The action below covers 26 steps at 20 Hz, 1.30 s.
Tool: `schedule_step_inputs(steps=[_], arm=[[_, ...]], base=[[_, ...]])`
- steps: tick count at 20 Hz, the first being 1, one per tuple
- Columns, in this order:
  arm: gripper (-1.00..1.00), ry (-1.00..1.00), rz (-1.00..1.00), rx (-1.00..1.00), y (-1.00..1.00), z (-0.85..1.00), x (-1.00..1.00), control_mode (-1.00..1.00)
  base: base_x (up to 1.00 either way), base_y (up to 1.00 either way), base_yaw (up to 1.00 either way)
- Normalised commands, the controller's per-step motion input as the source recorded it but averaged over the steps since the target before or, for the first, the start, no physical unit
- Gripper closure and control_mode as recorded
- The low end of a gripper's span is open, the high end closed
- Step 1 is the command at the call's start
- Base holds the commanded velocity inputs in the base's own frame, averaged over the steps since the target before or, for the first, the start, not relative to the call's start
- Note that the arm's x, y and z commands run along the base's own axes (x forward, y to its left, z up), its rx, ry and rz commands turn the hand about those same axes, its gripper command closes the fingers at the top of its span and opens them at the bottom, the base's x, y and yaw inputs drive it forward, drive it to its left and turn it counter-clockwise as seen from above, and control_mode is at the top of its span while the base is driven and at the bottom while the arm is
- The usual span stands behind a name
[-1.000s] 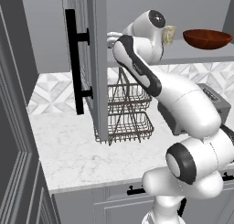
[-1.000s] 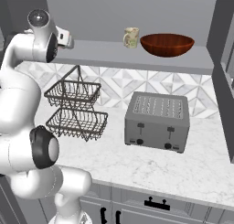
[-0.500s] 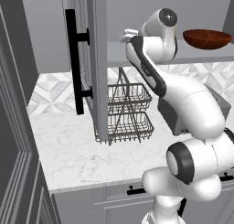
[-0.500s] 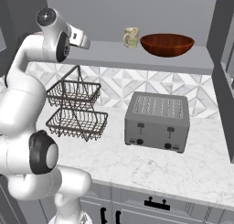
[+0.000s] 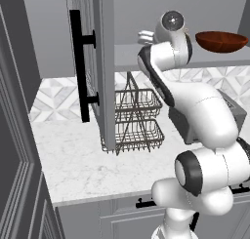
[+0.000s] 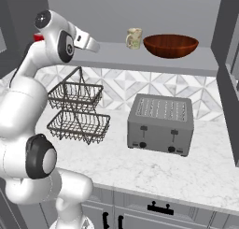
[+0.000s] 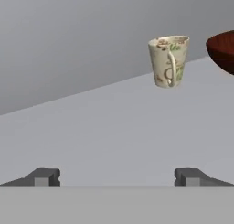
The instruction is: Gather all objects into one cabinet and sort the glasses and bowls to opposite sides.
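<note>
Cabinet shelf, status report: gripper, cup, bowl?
Gripper open, empty, over bare shelf. Cream cup upright ahead, beside the brown bowl, not touching. Nothing between gripper and cup.

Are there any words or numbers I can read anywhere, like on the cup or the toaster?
No, there are none clear enough to read.
The cream patterned cup has leafy pictures and some letters, too small to read clearly.
The toaster shows plain knobs and levers, with no labels.
The brown bowl is plain.

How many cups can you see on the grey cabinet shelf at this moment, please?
1: a small cream patterned cup stands upright on the grey shelf, just left of the wide dark reddish-brown wooden bowl. The arm may hide others further left.
</note>
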Motion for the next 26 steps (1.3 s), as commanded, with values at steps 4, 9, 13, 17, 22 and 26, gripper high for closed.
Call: schedule_step_inputs(steps=[4, 9, 13, 17, 22, 26], arm=[[-1.0, 0.0, -0.16, 0.0, -0.52, 0.04, 0.09, -1.0], [-1.0, 0.0, -0.03, 0.0, -0.51, 0.07, 0.17, -1.0], [-1.0, -0.07, 0.0, 0.0, -0.44, 0.01, 0.01, -1.0], [-1.0, -0.08, 0.0, -0.02, -0.3, 0.0, 0.0, -1.0], [-1.0, -0.02, 0.0, -0.01, -0.29, 0.0, 0.07, -1.0], [-1.0, 0.04, 0.0, 0.0, -0.3, 0.15, 0.34, -1.0]], base=[[0.0, 0.0, 0.0], [0.0, 0.0, 0.0], [0.0, 0.0, 0.0], [0.0, 0.0, 0.0], [0.0, 0.0, 0.0], [0.0, 0.0, 0.0]])
